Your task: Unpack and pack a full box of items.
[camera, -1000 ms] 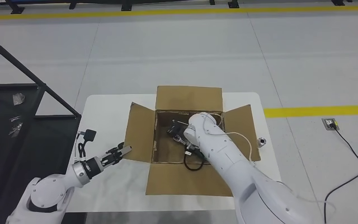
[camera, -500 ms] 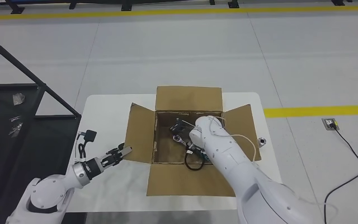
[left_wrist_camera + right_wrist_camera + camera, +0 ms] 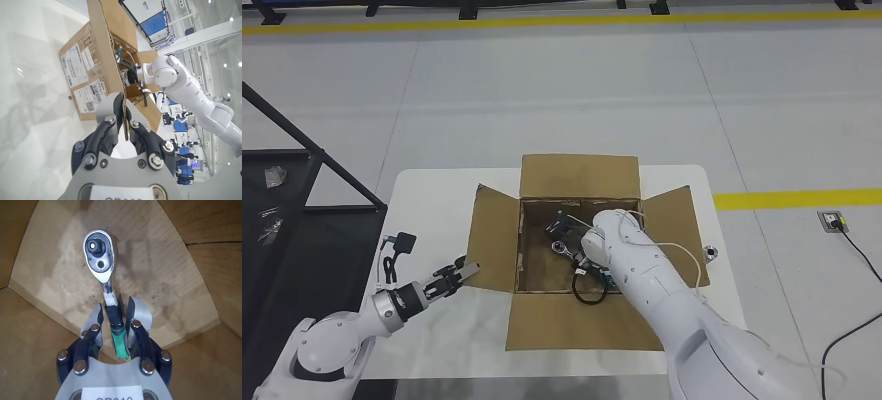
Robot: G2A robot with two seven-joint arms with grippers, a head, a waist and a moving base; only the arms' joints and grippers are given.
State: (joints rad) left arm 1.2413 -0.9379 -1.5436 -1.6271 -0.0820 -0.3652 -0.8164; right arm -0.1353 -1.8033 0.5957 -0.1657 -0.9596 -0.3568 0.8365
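An open cardboard box point(image 3: 580, 176) stands in the middle of the white table point(image 3: 432, 200). My left gripper point(image 3: 464, 269) is at the box's left side, shut on the edge of the left flap point(image 3: 105, 43), which sits pinched between the pads point(image 3: 117, 111). My right arm reaches down into the box. On the box floor point(image 3: 155, 275) lies a ratchet wrench point(image 3: 99, 255) with a chrome head and a green and black handle point(image 3: 119, 338). My right gripper point(image 3: 115, 308) is open and straddles that handle, one finger on each side with small gaps.
A black cabled device point(image 3: 397, 246) is mounted on my left wrist, to the left of the box. A small metal part point(image 3: 709, 252) sits by the right flap. The box walls stand close around my right gripper. A dark frame point(image 3: 302, 170) borders the table's left side.
My right arm has shifted slightly to the right inside the box. The left gripper and flap have stayed put.
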